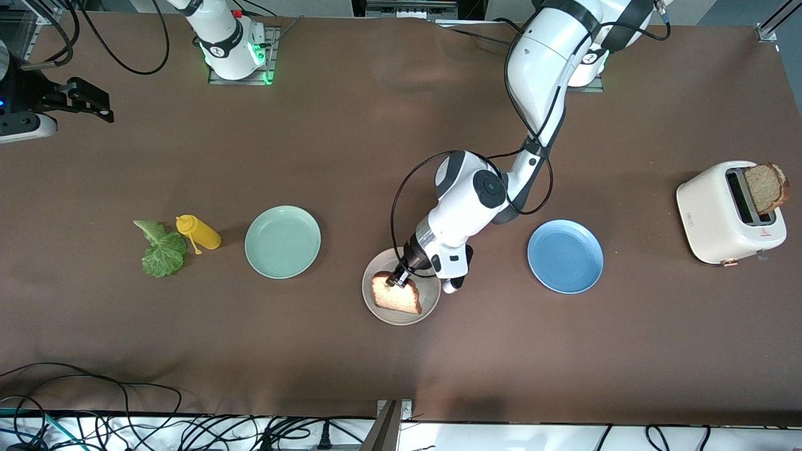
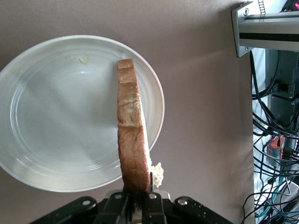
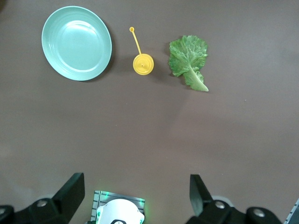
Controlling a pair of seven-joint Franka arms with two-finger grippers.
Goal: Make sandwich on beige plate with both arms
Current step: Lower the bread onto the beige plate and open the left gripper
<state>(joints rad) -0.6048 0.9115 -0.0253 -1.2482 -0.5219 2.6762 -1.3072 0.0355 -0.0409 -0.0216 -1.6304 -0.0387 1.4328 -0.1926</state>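
The beige plate (image 1: pixel 401 316) (image 2: pixel 56 116) lies near the middle of the table. My left gripper (image 1: pixel 399 277) (image 2: pixel 137 189) is shut on one edge of a slice of brown toast (image 1: pixel 396 294) (image 2: pixel 131 126), which it holds slanted over that plate. A second toast slice (image 1: pixel 765 186) sticks up out of the white toaster (image 1: pixel 720 216) at the left arm's end of the table. The lettuce leaf (image 1: pixel 161 250) (image 3: pixel 188 58) lies flat at the right arm's end. My right gripper (image 3: pixel 135 182) hangs open and empty high over the table, waiting.
A yellow squeeze bottle (image 1: pixel 199 233) (image 3: pixel 142 64) lies between the lettuce and a mint-green plate (image 1: pixel 282 242) (image 3: pixel 77 43). A blue plate (image 1: pixel 565 256) lies between the beige plate and the toaster. Cables run along the table edge nearest the front camera.
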